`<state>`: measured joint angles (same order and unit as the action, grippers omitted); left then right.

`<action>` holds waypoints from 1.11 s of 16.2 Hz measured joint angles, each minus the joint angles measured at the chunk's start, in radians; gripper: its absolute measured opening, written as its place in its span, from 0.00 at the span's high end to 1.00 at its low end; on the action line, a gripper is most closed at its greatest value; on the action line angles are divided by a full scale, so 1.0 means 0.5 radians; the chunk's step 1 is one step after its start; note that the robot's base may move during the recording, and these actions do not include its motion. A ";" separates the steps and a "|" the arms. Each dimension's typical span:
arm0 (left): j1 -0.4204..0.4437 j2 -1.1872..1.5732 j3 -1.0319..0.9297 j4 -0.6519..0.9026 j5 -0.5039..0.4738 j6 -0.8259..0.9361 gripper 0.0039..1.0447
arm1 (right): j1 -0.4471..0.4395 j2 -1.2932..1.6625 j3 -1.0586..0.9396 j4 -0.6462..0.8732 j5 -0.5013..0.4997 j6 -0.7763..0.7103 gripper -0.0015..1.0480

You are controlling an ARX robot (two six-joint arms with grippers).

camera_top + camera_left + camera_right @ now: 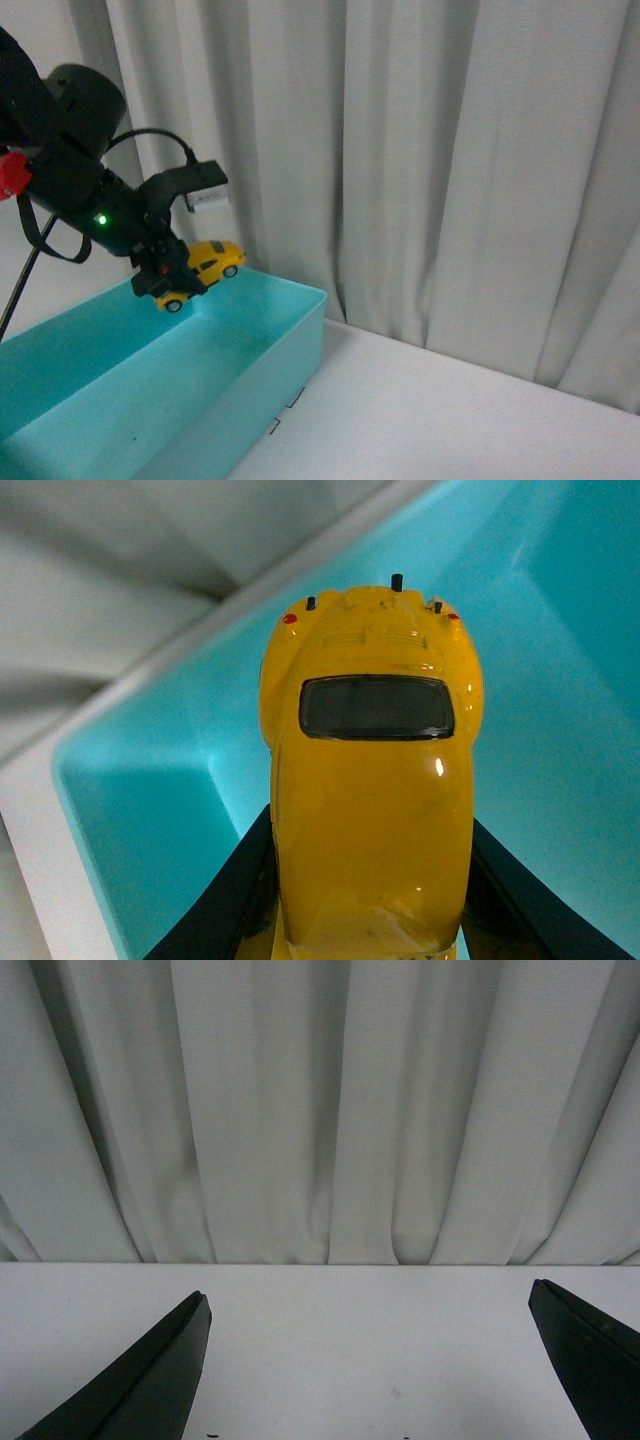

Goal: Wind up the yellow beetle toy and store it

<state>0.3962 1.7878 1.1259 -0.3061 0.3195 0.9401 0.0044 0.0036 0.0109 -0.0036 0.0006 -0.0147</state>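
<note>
Front view: my left gripper [168,278] is clenched on the yellow beetle toy [214,262]. The toy is tilted and in the air, over the far end of the teal bin [303,335], near its back rim. The bin sits on a white table [460,410] in front of a pale curtain [450,150].

Left wrist view: black fingers [228,900] press both flanks of the toy [372,790], roof toward the camera. The bin's inside corner [560,680] lies below it.

Right wrist view: my right gripper [368,1295] is released, fingers [150,1390] wide apart and holding nothing, over bare table, facing the curtain.
</note>
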 joint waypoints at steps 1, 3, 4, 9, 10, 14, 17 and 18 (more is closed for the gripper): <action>0.043 0.062 0.011 -0.007 -0.074 -0.035 0.60 | 0.000 0.000 0.000 -0.001 -0.001 0.000 0.06; 0.086 0.122 0.039 -0.030 -0.134 -0.065 0.60 | 0.000 0.000 0.000 0.000 -0.001 0.000 0.06; 0.098 0.154 0.053 -0.032 -0.195 -0.072 0.60 | 0.000 0.000 0.000 -0.001 -0.001 0.000 0.06; 0.143 0.349 0.063 -0.053 -0.332 -0.089 0.61 | 0.000 0.000 0.000 -0.001 -0.001 0.000 0.06; 0.143 0.385 0.063 -0.014 -0.344 -0.103 0.61 | 0.000 0.000 0.000 -0.001 -0.001 0.000 0.06; 0.071 0.545 0.017 0.130 -0.517 -0.248 0.61 | 0.000 0.000 0.000 0.000 0.000 0.000 0.06; 0.039 0.584 0.036 0.188 -0.571 -0.468 0.61 | 0.000 0.000 0.000 -0.001 -0.001 0.000 0.06; 0.037 0.584 0.036 0.196 -0.566 -0.491 0.61 | 0.000 0.000 0.000 0.000 -0.001 0.000 0.06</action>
<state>0.4145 2.0796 1.1439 -0.2081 0.0364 0.6949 0.0044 0.0036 0.0109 -0.0036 0.0002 -0.0147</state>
